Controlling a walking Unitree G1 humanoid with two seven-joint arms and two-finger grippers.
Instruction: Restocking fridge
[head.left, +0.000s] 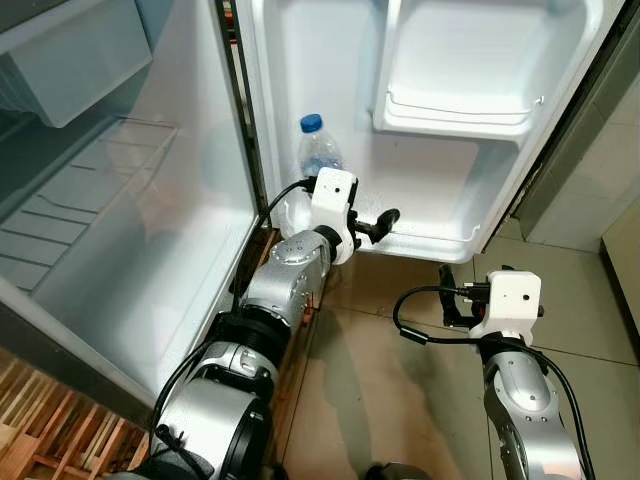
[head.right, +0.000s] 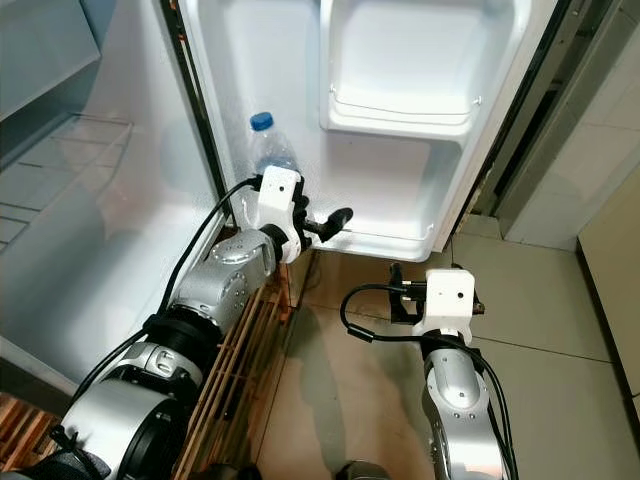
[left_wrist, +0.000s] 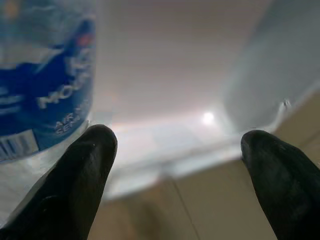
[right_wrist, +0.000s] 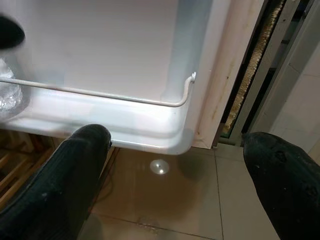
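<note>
**My water bottle stands in the fridge door**

The fridge door (head.left: 300, 60) is wide open in front of me. A clear water bottle (head.left: 318, 150) with a blue cap stands upright in the bottom door shelf (head.left: 450, 245), in the corner close to the hinge side. A thin wire rail (right_wrist: 100, 93) runs along the front of that shelf.

My left gripper (head.left: 372, 226) is up at the bottom door shelf, just beside the bottle. Its two black fingers (left_wrist: 82, 165) are spread apart and hold nothing. In my left wrist view the bottle's blue label (left_wrist: 50, 85) is right next to one finger.

My right gripper (head.left: 450, 300) hangs lower, over the tiled floor (head.left: 400, 400), below the door's bottom corner. Its fingers (right_wrist: 65, 185) are spread wide too, with nothing between them.

Higher on the door is another small shelf (head.left: 455, 115). To my left is the inside of the fridge, with a wire shelf (head.left: 90, 190) and a drawer (head.left: 70, 60) above it. A wooden slat pallet (head.left: 40, 440) lies on the floor under the fridge
</note>
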